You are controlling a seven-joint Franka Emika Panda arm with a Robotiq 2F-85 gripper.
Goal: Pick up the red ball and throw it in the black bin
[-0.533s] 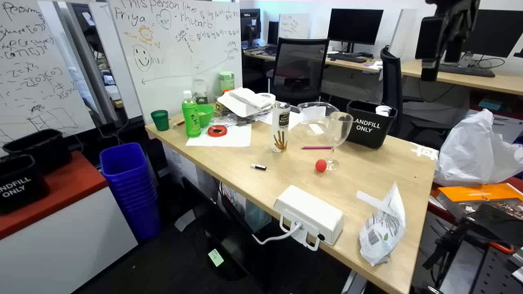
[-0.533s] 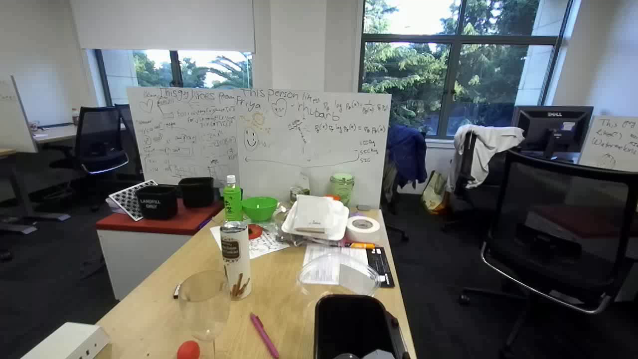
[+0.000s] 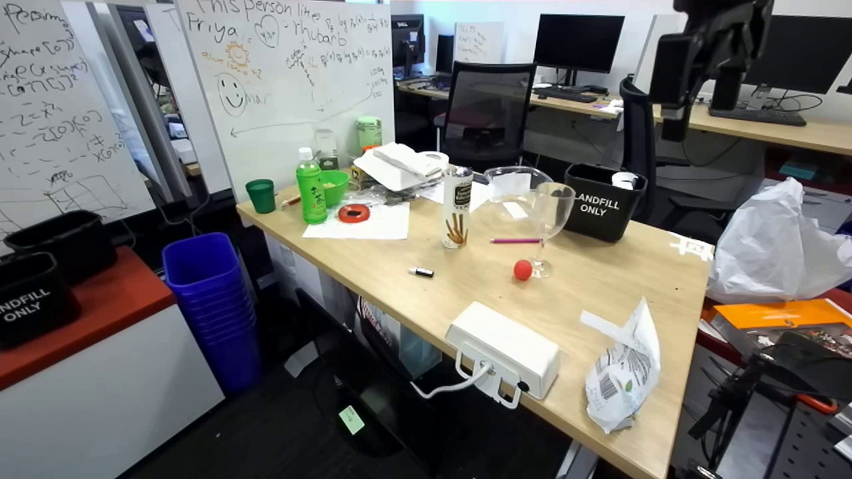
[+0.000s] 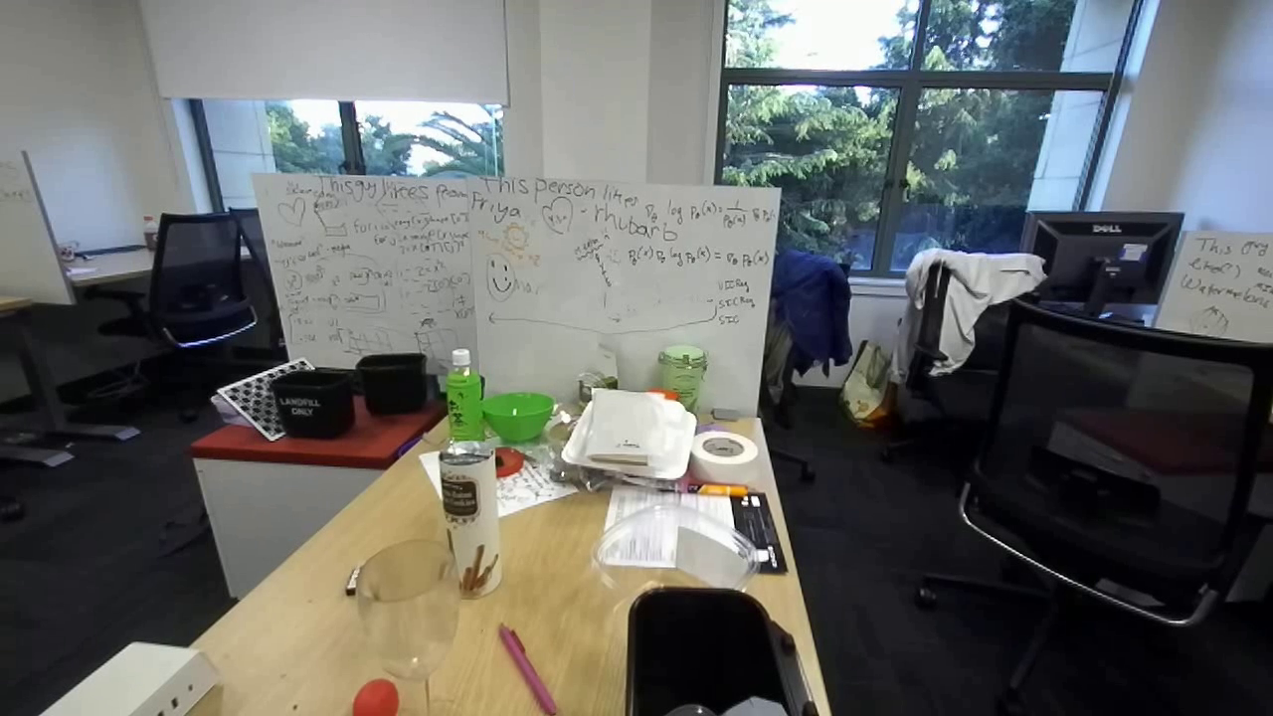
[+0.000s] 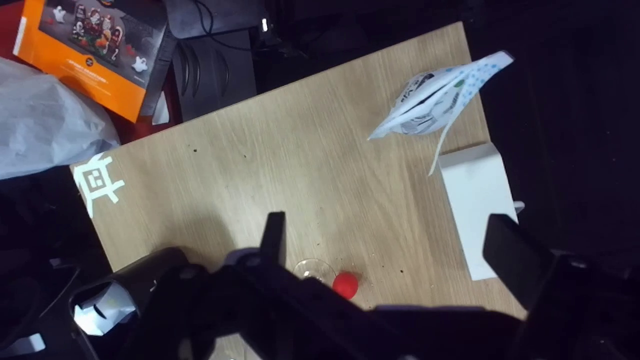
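The small red ball (image 3: 522,269) rests on the wooden table at the foot of a clear wine glass (image 3: 552,211). It also shows at the bottom edge of an exterior view (image 4: 376,698) and in the wrist view (image 5: 345,285), in plain view between the fingers. The black bin (image 3: 599,216) with white lettering stands upright near the table's far edge, with something white inside. It also shows in an exterior view (image 4: 696,646) and at lower left in the wrist view (image 5: 160,267). My gripper (image 3: 701,114) is open and empty, high above the table; its fingers (image 5: 387,217) are wide apart.
A white box (image 3: 504,346) and a white bag (image 3: 626,372) lie near the front edge. A tall printed can (image 3: 457,209), a pink pen (image 3: 516,241) and a clear plastic container (image 3: 516,183) are around the ball. More black bins (image 3: 33,299) stand on a red-topped cabinet.
My gripper has moved left and slightly down in an exterior view, still open. The ball, the bin and the other things have not moved.
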